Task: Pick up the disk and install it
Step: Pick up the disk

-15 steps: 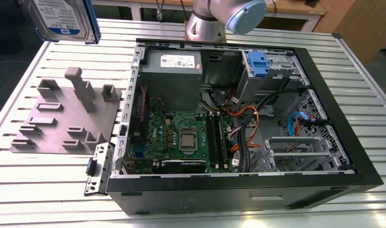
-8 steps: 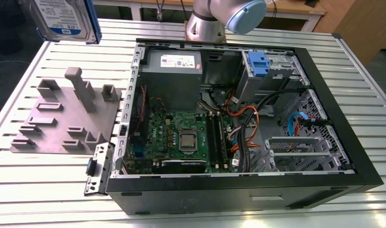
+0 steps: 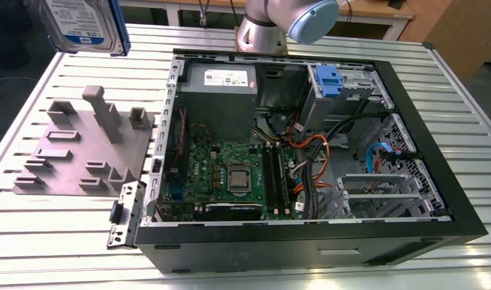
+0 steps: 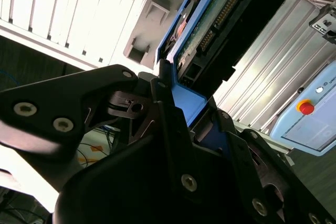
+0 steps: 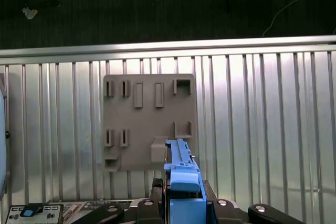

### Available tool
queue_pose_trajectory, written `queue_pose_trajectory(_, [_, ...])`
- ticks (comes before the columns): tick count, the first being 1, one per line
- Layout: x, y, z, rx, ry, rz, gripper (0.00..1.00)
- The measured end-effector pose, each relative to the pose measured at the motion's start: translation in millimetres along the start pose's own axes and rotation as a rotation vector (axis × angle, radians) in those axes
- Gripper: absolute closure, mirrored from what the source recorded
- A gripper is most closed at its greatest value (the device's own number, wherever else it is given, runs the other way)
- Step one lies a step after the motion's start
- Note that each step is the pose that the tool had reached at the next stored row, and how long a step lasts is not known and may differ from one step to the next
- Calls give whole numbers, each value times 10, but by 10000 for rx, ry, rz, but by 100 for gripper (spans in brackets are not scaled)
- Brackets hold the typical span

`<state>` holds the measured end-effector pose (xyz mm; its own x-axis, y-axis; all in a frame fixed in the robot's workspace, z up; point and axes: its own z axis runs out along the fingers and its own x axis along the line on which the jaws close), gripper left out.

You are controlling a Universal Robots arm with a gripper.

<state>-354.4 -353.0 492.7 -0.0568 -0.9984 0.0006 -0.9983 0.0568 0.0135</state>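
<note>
1. The disk [image 3: 80, 24] is off the surface, held in the air beyond the far corner of the open computer case [image 3: 269, 251] on the exterior view's left. Its label faces that camera and its blue bracket runs along one edge.
2. The claw [image 4: 188, 98] is closed on the disk. In the second wrist view its black fingers [image 4: 167, 119] clamp the blue bracket at one end, and the drive's circuit-board face and connector edge reach away from them.
3. In the first wrist view the bracket end stands out of the claw. Beyond it lies the grey fixture plate [image 5: 149, 119] with its raised slots, which rests just beside the case on the exterior view's left.
4. As I judge it, the pick-up looks done and the step in hand is the carry. No part of the install shows yet, since the disk is well apart from the case.
5. The install would call for bringing the disk over the case and turning it to match a bay, such as the metal drive cage [image 3: 386, 194] at the case's near corner on the exterior view's right. It would also mean keeping clear of the cables [image 3: 310, 148] inside the case. I cannot tell which bay is meant.
6. Case and plate both sit on the slatted metal surface [image 3: 462, 115].
</note>
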Motion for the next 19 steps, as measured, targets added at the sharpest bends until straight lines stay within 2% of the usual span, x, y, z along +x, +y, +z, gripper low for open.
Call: queue_pose_trajectory(19, [-2,-37,-1,0,0,0,64])
